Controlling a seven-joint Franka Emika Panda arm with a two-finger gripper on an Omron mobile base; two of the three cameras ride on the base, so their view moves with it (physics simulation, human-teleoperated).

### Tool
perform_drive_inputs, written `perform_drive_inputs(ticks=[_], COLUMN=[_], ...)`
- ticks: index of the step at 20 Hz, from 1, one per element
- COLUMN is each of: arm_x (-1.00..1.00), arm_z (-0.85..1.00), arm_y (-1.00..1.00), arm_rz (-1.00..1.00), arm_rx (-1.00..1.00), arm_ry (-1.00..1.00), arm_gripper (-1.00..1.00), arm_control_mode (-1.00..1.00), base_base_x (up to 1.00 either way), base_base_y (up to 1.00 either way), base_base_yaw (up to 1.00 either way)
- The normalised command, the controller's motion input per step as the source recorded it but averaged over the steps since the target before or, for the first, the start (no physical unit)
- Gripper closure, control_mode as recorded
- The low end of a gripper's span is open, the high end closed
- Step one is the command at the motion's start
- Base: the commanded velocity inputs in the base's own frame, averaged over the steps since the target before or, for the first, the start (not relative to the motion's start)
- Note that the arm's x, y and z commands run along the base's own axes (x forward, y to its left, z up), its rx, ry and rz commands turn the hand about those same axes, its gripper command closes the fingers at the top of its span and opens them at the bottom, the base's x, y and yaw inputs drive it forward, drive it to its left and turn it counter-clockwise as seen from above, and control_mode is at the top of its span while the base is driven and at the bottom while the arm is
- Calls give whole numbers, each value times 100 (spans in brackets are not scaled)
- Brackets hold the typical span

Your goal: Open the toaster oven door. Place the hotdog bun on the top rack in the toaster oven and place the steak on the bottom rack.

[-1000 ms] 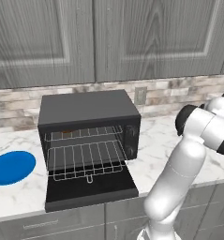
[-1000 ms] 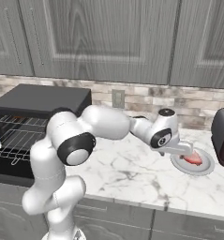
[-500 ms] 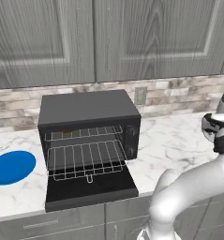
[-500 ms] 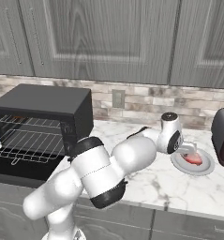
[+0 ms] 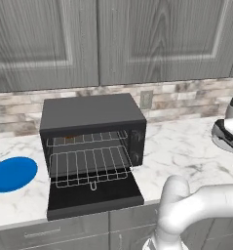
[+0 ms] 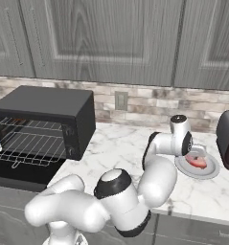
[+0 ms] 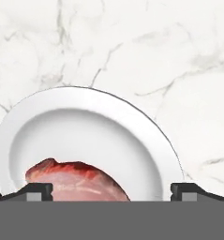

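Gripper over the steak plate, oven standing open

I see grey wood-grain cabinets above a veined white marble counter (image 5: 196,146); the boxy black toaster oven (image 6: 44,115) has its flat door (image 5: 93,195) dropped, lower wire rack bare (hotdog bun on the upper). Well right of the oven, the gripper (image 7: 111,190), tips spread wide, hovers over a round white plate (image 7: 132,136) holding the glossy pink-red steak (image 7: 78,180), long axis across the view.

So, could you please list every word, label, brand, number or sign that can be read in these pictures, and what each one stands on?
None: no readable text shows in these pictures.
The toaster oven has small dark knobs on its right front panel, with no legible markings.
The wall outlet, the white plate and the cabinet doors are blank.
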Motion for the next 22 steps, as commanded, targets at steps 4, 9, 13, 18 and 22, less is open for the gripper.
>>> perform_drive_inputs(ticks=[4, 9, 13, 18, 22], arm_x=[14, 14, 14, 19, 16], arm_z=[-29, -39, -29, -21, -10], arm_y=[-29, -8, -16, -21, -13], arm_rz=[0, 2, 3, 2, 0], arm_rx=[0, -4, -5, -5, -3], arm_ry=[0, 0, 0, 0, 2], arm_gripper=[-100, -100, -100, 100, 100], arm_control_mode=[-100, -100, -100, -100, -100], base_base_x=[0, 0, 0, 0, 0], base_base_y=[0, 0, 0, 0, 0], base_base_yaw=[0, 0, 0, 0, 0])
